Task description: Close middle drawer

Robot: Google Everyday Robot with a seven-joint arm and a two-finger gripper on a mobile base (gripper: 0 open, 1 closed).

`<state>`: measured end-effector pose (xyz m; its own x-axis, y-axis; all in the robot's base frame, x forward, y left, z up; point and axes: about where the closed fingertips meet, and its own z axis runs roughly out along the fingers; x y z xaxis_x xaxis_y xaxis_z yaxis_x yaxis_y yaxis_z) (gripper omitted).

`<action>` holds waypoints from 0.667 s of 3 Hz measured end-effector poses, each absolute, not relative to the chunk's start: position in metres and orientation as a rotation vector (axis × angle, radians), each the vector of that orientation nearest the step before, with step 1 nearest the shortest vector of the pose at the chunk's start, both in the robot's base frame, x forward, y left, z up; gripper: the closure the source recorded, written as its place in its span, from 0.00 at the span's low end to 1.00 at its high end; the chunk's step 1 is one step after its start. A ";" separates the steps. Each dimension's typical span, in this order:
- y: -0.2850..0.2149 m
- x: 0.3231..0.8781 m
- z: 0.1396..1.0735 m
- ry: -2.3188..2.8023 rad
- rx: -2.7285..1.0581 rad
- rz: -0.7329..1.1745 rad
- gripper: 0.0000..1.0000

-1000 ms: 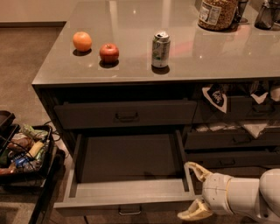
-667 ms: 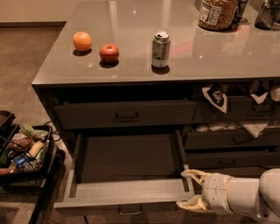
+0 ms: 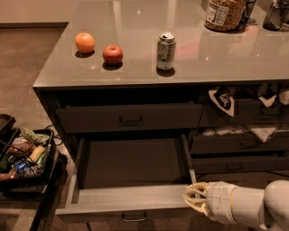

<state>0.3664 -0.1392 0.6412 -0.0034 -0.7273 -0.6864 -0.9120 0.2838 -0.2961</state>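
Note:
The middle drawer [image 3: 131, 198] stands pulled far out under the grey counter, its plain grey inside empty and its small bar handle [image 3: 134, 217] on the front at the bottom of the view. My gripper [image 3: 190, 198] is at the drawer's front right corner, touching or just off the top of the front panel, with its fingers drawn together and nothing held. The white arm reaches in from the lower right.
The top drawer [image 3: 128, 118] above is closed. An orange [image 3: 85, 42], an apple [image 3: 112, 54], a soda can [image 3: 165, 50] and a jar [image 3: 224, 13] sit on the counter [image 3: 135, 22]. More drawers [image 3: 239, 144] are at right. A black cart [image 3: 22, 158] of snacks stands at left.
My gripper has stayed at the drawer's front right corner, and its fingers have closed from a spread pose. The drawer has not visibly moved.

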 end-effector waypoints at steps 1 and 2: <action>-0.125 0.375 0.614 1.719 -1.456 0.270 1.00; -0.113 0.390 0.589 1.671 -1.417 0.232 1.00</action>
